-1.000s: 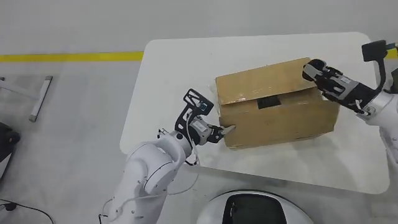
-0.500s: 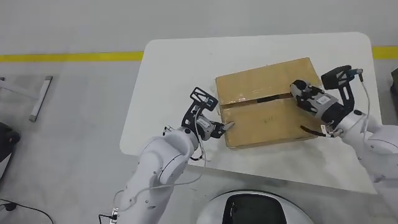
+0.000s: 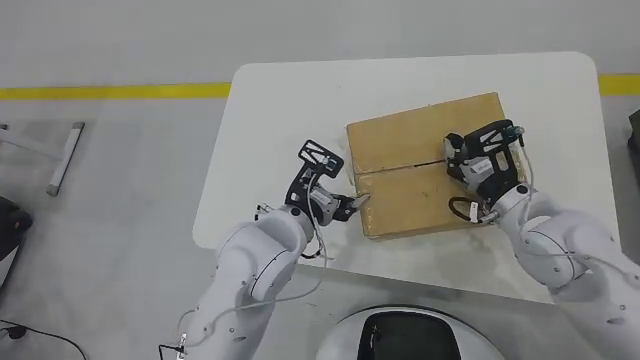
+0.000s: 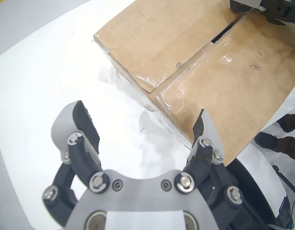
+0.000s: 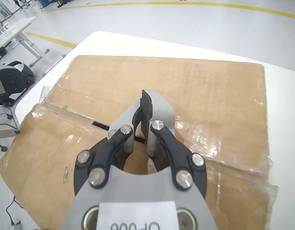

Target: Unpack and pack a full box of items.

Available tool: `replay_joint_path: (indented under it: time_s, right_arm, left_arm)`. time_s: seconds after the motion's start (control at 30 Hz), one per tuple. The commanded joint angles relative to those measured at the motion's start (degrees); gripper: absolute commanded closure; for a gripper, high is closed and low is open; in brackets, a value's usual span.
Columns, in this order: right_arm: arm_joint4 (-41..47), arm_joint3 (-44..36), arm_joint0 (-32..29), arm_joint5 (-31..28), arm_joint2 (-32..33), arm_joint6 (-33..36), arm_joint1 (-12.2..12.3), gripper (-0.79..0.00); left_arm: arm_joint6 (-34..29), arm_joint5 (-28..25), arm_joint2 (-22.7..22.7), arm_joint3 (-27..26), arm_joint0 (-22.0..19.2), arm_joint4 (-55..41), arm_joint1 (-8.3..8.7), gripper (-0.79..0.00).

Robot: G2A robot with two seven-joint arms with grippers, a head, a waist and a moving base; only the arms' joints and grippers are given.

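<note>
Left gripper [image 4: 140, 110], jaws open, beside the box's [image 3: 400, 140] corner; right gripper [image 5: 144, 101], jaws closed, on its top seam.

Count for this entry. We log one cardboard box [image 3: 430, 165]. It has two top flaps, the far flap [image 3: 420, 130] and the near flap [image 3: 410, 200], with one narrow gap [image 4: 221, 34] in the seam between them. One white table [image 3: 290, 110]. Two grippers: left gripper [image 3: 362, 200] and right gripper [image 3: 453, 150].
</note>
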Motion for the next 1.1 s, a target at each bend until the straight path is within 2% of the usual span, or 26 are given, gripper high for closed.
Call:
replay_joint_path:
  time_s: [0.0, 0.07, 0.2, 0.27, 0.4, 0.77, 0.83, 0.87, 1.07]
  right_arm:
    - [0.06, 0.03, -0.02, 0.22, -0.35, -0.15, -0.18, 0.000]
    - [-0.24, 0.19, 0.18, 0.17, -0.40, -0.30, -0.31, 0.000]
    - [0.11, 0.43, 0.46, 0.21, -0.38, -0.26, -0.58, 0.000]
    - [0.48, 0.54, 0.56, 0.18, -0.26, -0.10, -0.71, 0.000]
    - [0.57, 0.75, 0.77, 0.01, -0.07, 0.41, -0.92, 0.000]
    - [0.88, 1.42, 1.09, -0.52, -0.15, 2.01, -1.49, 0.000]
    - [1.00, 1.47, 1.04, -0.48, -0.13, 2.33, -1.59, 0.000]
    - [1.22, 1.59, 0.99, -0.39, -0.09, 2.56, -1.64, 0.000]
    - [1.80, 1.96, 0.97, 0.09, 0.16, 3.06, -1.96, 0.000]
  left_arm:
    - [0.43, -0.29, -0.89, -1.55, 1.16, 0.41, 0.22, -0.785]
    - [0.22, -0.42, -2.19, -3.22, 2.51, 0.86, 0.49, -0.785]
    - [0.01, -1.85, -4.24, -4.91, 5.17, 8.24, 1.25, -0.785]
    - [1.77, -2.08, -4.75, -4.67, 6.79, 7.36, 1.36, -0.785]
    - [5.21, -6.42, -3.58, -4.44, 8.26, 12.94, 1.83, -0.785]
    - [5.21, -6.42, -3.58, -4.44, 8.26, 12.94, 1.83, -0.785]
    - [3.24, -8.73, -3.08, -2.98, 8.28, 16.53, 2.11, -0.785]
    - [4.24, -8.77, -2.77, -2.88, 7.96, 18.63, 2.16, -0.785]
    - [8.97, -5.62, 0.61, 0.91, 6.66, 26.17, 1.87, -0.785]
